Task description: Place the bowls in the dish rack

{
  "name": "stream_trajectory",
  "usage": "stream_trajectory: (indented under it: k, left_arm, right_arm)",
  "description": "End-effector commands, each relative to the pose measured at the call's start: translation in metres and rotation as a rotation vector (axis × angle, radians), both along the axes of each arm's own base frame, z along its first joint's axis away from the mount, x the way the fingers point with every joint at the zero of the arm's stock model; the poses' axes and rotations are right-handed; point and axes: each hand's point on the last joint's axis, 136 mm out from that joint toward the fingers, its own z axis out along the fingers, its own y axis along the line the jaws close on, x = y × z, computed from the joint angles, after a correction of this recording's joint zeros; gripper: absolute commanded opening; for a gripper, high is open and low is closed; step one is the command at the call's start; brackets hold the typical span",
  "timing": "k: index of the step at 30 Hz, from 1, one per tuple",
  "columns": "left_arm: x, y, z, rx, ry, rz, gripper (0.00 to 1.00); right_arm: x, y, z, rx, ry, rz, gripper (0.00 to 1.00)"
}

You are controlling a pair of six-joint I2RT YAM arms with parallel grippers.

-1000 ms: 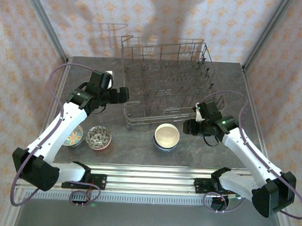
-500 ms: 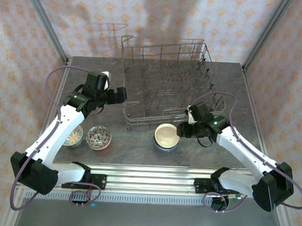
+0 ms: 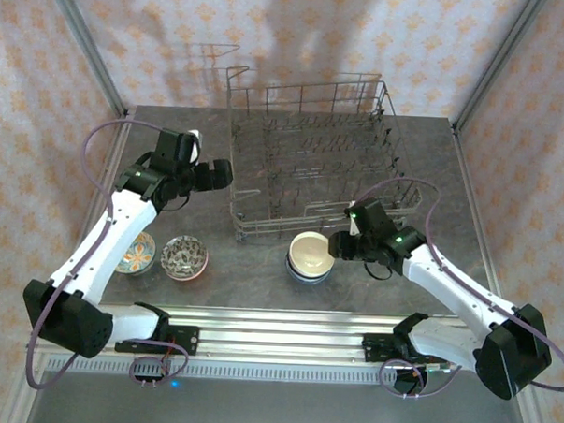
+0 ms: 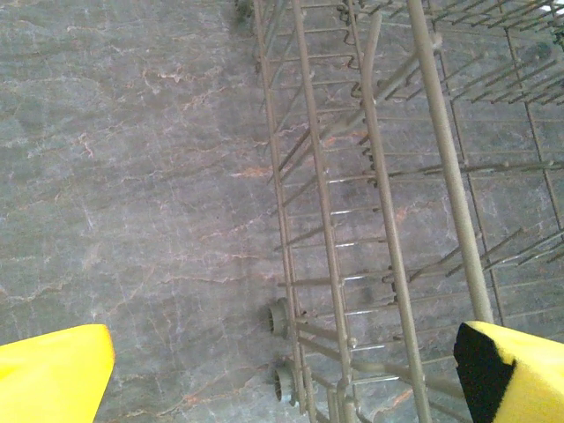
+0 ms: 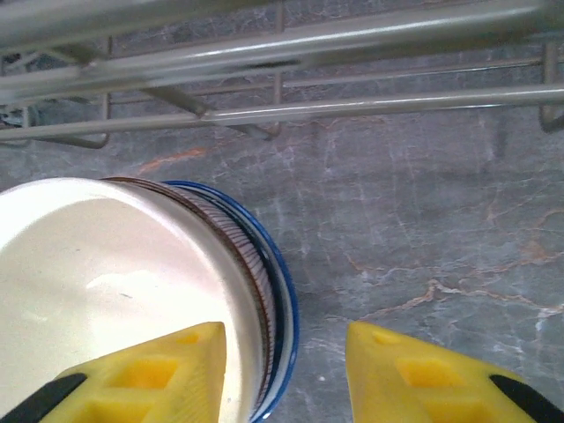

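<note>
Orange-flowered wallpaper (image 3: pixel 289 43) closes in a grey marbled table (image 3: pixel 260 284). At its left, near the front edge, two small round ceramic bowls sit side by side: a multicoloured patterned bowl (image 3: pixel 136 254) and a dark speckled bowl (image 3: pixel 184 257), both upright and well apart from the rack.

Above them the left gripper (image 3: pixel 225 175) hangs just beside the rack's left wall. In the left wrist view its jaws are spread wide with nothing between them but wire and tabletop below (image 4: pixel 282 379).

The large grey wire dish rack (image 3: pixel 307 166) stands mid-table with its rows of tines bare; I see no bowl loaded yet.

Touching distance in front of its near wall is a nested stack: a plain cream bowl (image 5: pixel 97 282) on top, a brown-striped bowl (image 5: pixel 253 282) under it, and a blue-rimmed bowl (image 5: pixel 285 313) at the bottom.

The right gripper (image 3: pixel 337 244) is at the stack's right side. Its jaws straddle the rim, one yellow finger over the cream inside, the other outside with bare table showing between it and the blue rim, so they stand apart, not clamped (image 5: pixel 282 344).

The bowls are probably stiff, glazed, slippery and chippable. Pinching only the cream bowl's wall should lift it alone; a grip across all three rims may drag the nest.
</note>
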Motion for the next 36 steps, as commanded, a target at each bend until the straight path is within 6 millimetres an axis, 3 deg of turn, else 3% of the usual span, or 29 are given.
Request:
stream_trajectory:
  k: [1, 13, 20, 36]
  left_arm:
    - [0.001, -0.005, 0.004, -0.009, 0.023, -0.048, 0.99]
    - [0.013, -0.005, 0.012, -0.011, 0.03, -0.09, 0.99]
    - [0.018, -0.006, 0.005, -0.02, 0.049, -0.103, 0.99]
    - [0.024, -0.005, 0.007, -0.023, 0.048, -0.106, 0.99]
  right_arm:
    - [-0.004, 0.004, 0.013, 0.04, -0.031, -0.018, 0.41]
    - [-0.007, 0.009, -0.002, 0.0, 0.03, -0.035, 0.41]
    - [-0.006, 0.01, -0.019, -0.03, 0.063, -0.031, 0.38]
    - [0.0, 0.011, -0.009, -0.047, 0.056, -0.03, 0.07]
